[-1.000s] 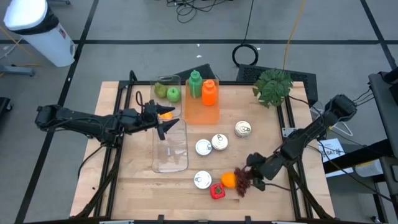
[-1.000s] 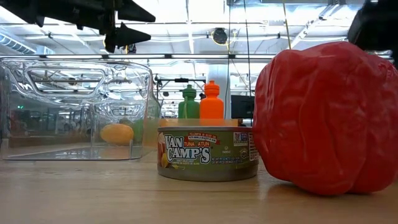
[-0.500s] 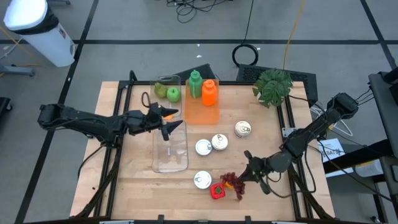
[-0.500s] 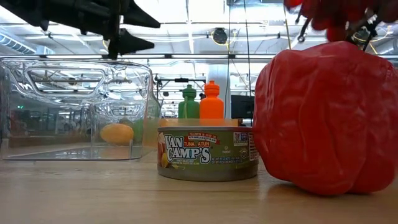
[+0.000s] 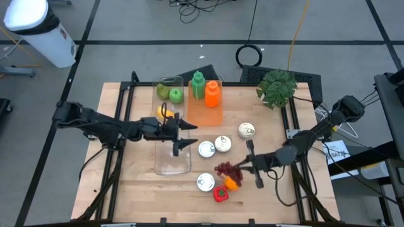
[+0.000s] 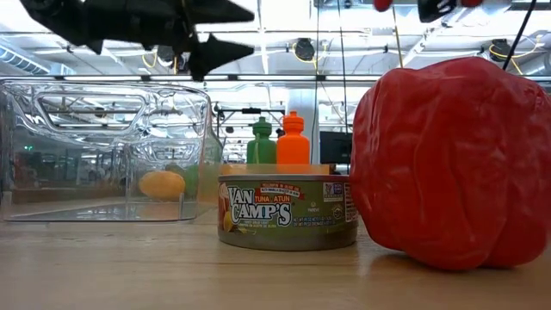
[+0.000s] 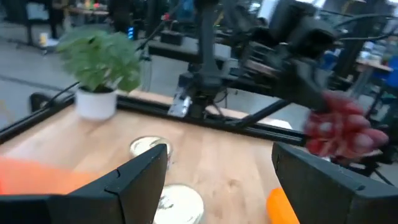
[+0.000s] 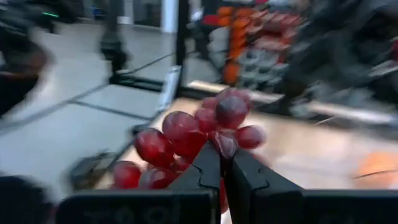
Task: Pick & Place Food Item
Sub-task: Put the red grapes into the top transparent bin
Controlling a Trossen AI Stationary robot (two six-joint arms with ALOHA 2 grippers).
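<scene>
The right end effector point(image 5: 238, 168), low and right of centre in the high view, pinches a bunch of red grapes point(image 5: 226, 169) above the worktop point(image 5: 265, 126). Carry it level toward the clear bin point(image 5: 172, 151), clearing the tuna cans point(image 5: 214, 146). The left end effector point(image 5: 183, 135), spread, hovers over that bin and should move in to take the grapes.

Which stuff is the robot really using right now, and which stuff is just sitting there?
Using:
- red grapes, pinched by the right gripper
- clear bin, under the open left gripper

Just sitting:
- red pepper
- orange
- four tuna cans
- green apple and pear
- two bottles
- potted plant
</scene>
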